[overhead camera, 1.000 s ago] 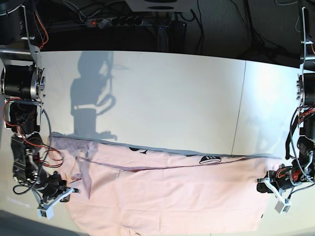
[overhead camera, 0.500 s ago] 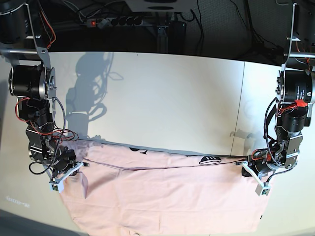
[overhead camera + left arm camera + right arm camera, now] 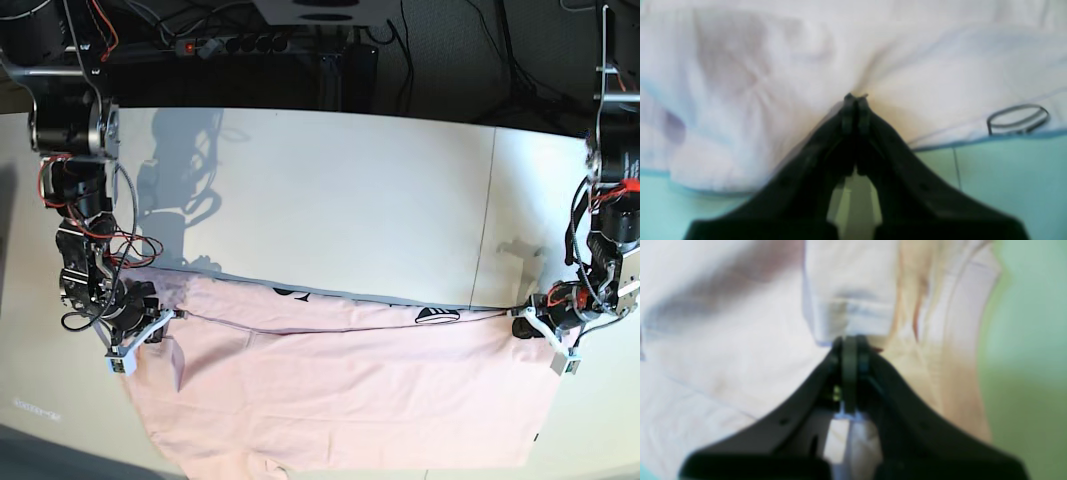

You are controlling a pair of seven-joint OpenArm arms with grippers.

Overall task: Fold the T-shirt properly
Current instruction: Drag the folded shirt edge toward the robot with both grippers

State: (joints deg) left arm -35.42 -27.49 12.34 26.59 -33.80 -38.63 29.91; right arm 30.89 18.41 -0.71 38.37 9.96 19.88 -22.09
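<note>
The pale pink T-shirt [image 3: 340, 400] lies across the near half of the white table [image 3: 330, 200]. Its upper layer is pulled into a taut line between both grippers. Bits of black print [image 3: 432, 318] peek out beyond that line. My left gripper [image 3: 518, 322] is at the base view's right, shut on the shirt's edge. The left wrist view shows its tips [image 3: 856, 100] pinching a pucker of the T-shirt [image 3: 923, 66]. My right gripper [image 3: 172, 318] is at the base view's left. It pinches the T-shirt [image 3: 723, 356] in its closed tips [image 3: 850, 343], just below a hemmed sleeve.
A seam [image 3: 482, 220] runs across the table on the right. Cables and a power strip [image 3: 240, 42] lie behind the table's far edge. Both arms' bodies stand at the table's sides. An oval black print outline [image 3: 1018, 115] sits near the shirt's edge.
Both grippers have moved from near the front edge toward the far side, carrying the shirt's edge. The fabric line between them has come down and tightened.
</note>
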